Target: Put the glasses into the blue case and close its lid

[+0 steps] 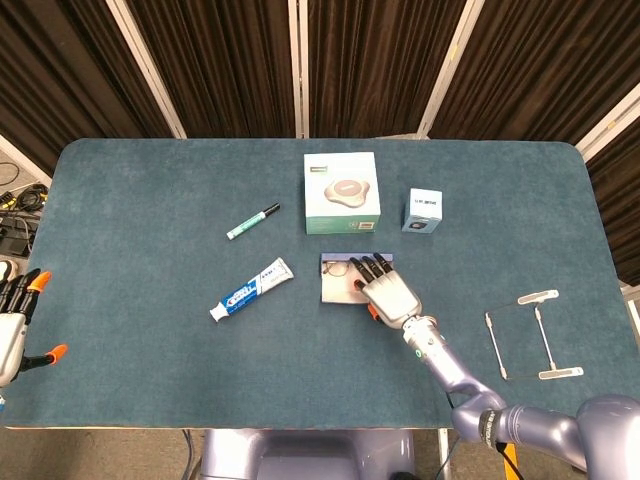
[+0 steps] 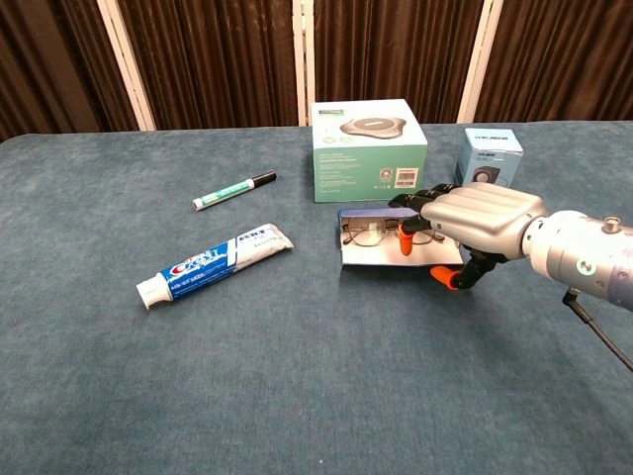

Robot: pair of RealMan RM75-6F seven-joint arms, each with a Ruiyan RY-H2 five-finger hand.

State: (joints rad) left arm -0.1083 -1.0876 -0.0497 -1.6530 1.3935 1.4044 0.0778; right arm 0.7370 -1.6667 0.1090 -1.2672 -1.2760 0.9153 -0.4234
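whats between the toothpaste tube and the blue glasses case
Nothing: only bare blue tablecloth separates the toothpaste tube from the blue case, clear in the head view and confirmed in the chest view.

Blue case (image 2: 396,247) (pale lining), silver right hand (image 2: 473,220) with orange tips, teal table (image 2: 297,376).

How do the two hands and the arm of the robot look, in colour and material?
The right hand has a smooth silver-grey metallic back, black fingers and orange tips. Its arm is glossy lavender-silver, with a small green light near the wrist and a thin black cable below it. The left hand shows black fingers with orange tips at the frame edge.
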